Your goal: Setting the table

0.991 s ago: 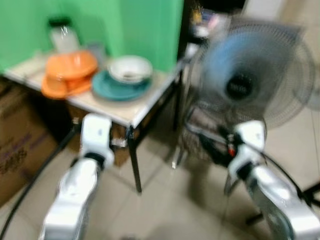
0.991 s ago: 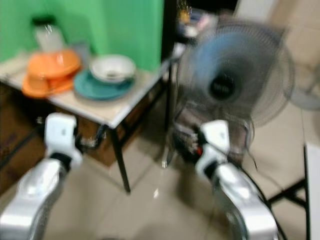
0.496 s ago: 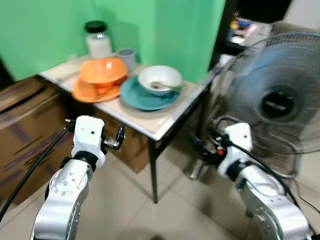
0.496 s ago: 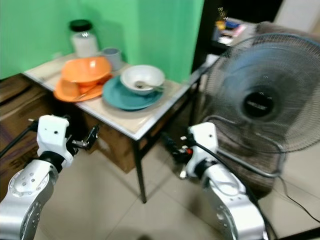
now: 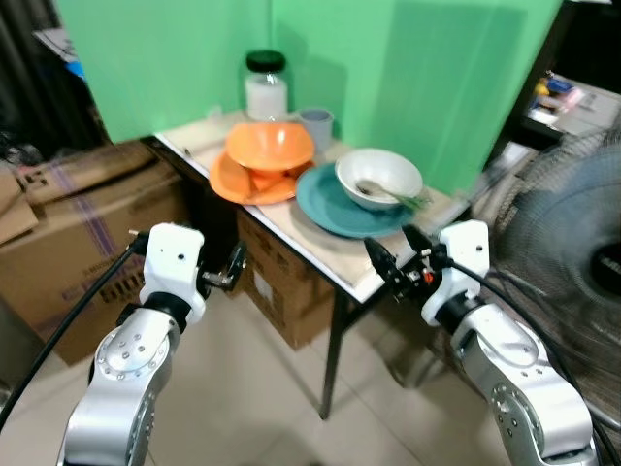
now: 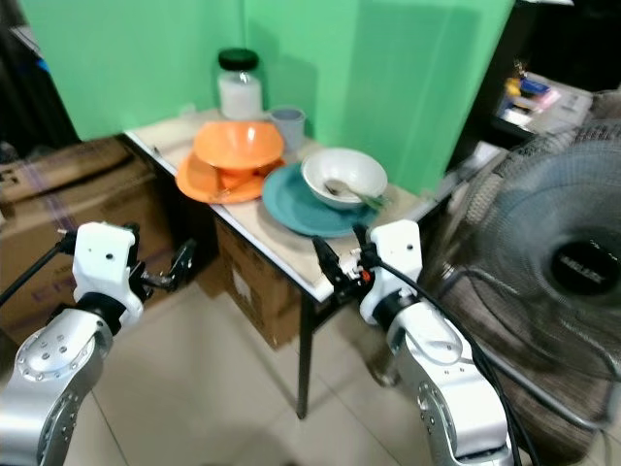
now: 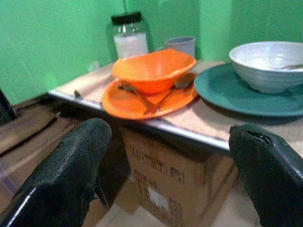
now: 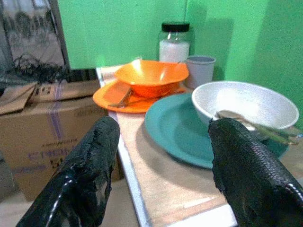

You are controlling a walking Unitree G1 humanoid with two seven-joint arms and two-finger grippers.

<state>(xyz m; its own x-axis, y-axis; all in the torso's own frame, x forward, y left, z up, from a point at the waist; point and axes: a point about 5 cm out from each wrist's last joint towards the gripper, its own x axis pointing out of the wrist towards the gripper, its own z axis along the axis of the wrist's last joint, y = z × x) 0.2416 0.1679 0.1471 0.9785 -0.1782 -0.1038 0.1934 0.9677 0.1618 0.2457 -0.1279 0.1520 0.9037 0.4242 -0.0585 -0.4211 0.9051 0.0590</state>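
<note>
Our head views take in the pale rectangular counter against the green wall, with both end effectors, left and right, empty, fingers apart, short of its edge. Our wrist views add cutlery: utensils on the glossy orange plate under the orange bowl, and a spoon in the round white bowl on the teal plate.

Two black fingertips spread apart in the lower corners, orange bowl on orange plate with spoons at centre, white bowl on teal plate at right, black-lidded jar and grey cup at top, cardboard box below the table edge.
</note>
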